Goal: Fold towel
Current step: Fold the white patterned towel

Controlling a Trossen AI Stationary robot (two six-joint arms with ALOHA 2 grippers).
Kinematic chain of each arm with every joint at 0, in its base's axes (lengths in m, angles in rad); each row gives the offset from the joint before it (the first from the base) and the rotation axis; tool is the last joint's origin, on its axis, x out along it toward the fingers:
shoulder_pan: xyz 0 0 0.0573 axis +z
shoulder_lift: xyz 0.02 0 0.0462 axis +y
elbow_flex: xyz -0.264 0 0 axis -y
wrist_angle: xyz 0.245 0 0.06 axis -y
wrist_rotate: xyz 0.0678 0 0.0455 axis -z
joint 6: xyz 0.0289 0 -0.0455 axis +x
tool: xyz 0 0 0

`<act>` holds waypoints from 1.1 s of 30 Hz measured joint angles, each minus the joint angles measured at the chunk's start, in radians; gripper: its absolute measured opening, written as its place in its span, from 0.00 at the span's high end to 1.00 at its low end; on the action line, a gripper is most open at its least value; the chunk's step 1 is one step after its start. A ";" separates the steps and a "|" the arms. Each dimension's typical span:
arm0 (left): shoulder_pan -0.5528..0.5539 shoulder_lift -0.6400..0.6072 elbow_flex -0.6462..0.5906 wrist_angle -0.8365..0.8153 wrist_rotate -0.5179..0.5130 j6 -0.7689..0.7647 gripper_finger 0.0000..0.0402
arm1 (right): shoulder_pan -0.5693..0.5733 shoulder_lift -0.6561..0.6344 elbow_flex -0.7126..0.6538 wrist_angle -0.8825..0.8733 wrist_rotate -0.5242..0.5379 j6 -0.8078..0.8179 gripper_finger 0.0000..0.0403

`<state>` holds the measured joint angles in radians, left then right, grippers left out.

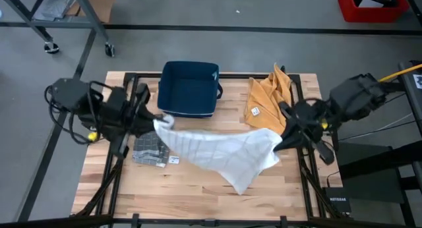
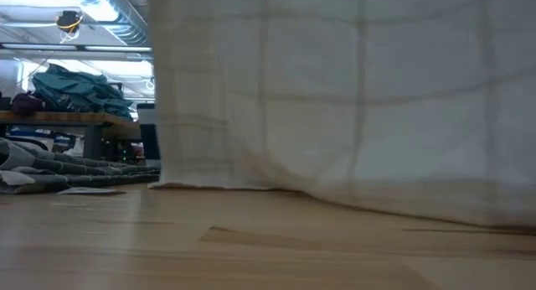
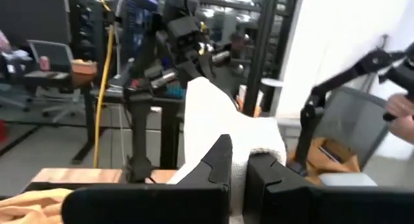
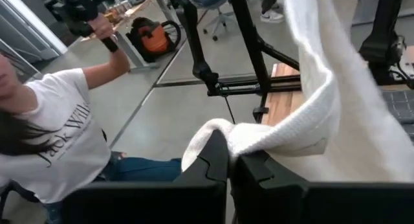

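- The middle of the table is spanned by the white towel.
- The far edge is blocked by a blue bin and an orange cloth.
- A grey folded cloth is seen beneath the towel's left end.
- Bare wood is left along the near edge.

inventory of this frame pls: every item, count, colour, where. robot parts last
white towel: 1, white with faint grid lines, held up across the table's middle between both grippers, lower edge drooping toward the front
bin: 1, dark blue, back centre of table
orange cloth: 1, mustard orange, back right, beside the bin
checked cloth: 1, grey, folded flat at left, under the towel's left end
table: 1, light wood, black frame
red crate: 1, red, on the floor at far right
person: 1, white T-shirt, beyond the table in the right wrist view
left gripper: shut on the towel's left corner
right gripper: shut on the towel's right corner
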<state>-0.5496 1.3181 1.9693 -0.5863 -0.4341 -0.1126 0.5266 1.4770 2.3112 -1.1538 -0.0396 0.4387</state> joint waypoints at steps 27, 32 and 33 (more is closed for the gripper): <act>0.261 -0.015 -0.001 0.436 -0.310 0.512 1.00 | -0.137 -0.146 0.044 0.184 0.448 -0.497 0.99; 0.295 -0.014 0.009 0.475 -0.302 0.556 1.00 | -0.199 -0.158 0.044 0.196 0.448 -0.516 0.99; 0.303 -0.014 0.014 0.475 -0.301 0.562 1.00 | -0.212 -0.158 0.044 0.208 0.448 -0.528 0.99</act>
<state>-0.2469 1.3045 1.9835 -0.1112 -0.7353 0.4496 0.3149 1.3193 2.3554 -0.9461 0.4080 -0.0893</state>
